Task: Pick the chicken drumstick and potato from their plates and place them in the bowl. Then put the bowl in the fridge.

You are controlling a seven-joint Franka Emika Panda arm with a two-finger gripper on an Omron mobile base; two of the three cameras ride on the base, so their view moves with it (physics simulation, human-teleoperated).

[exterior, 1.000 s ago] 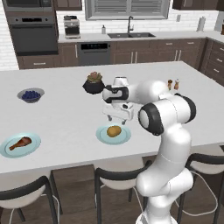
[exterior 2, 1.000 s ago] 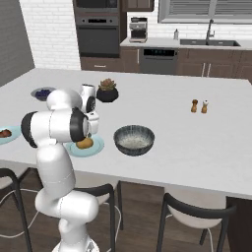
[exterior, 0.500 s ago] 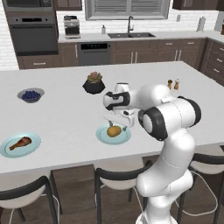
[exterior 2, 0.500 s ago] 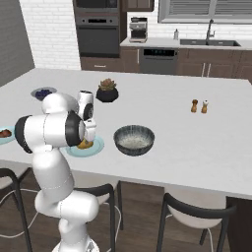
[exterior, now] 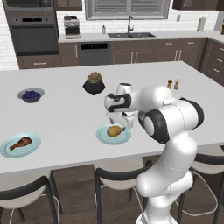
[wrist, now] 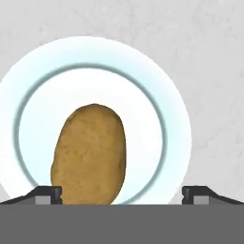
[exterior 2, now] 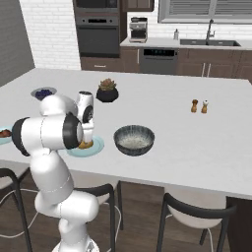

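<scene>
Down and slightly back goes the arm since a second ago: then the gripper [wrist: 122,193] hung higher, at the far side of the near plate [exterior: 123,136]; now it sits low over that plate, right above the potato [exterior: 114,130]. That reads as the approach for the first pick, with the grasp itself not yet made.

From the hand view the gripper is as wide open as it goes and holds nothing. Its two tips stand far apart at the bottom edge. The potato [wrist: 89,153] lies lengthwise on the plate [wrist: 157,95], nearer one tip than the other, so it is off centre between them. I cannot tell whether that near tip touches it. A small sideways shift would likely centre the grasp before closing.

The drumstick [exterior: 20,142] lies untouched on its own plate [exterior: 8,151] at the desk's left end, well apart from the arm. The bowl [exterior 2: 134,140] stands just beside the potato plate [exterior 2: 96,145], with neither food in it yet.
</scene>
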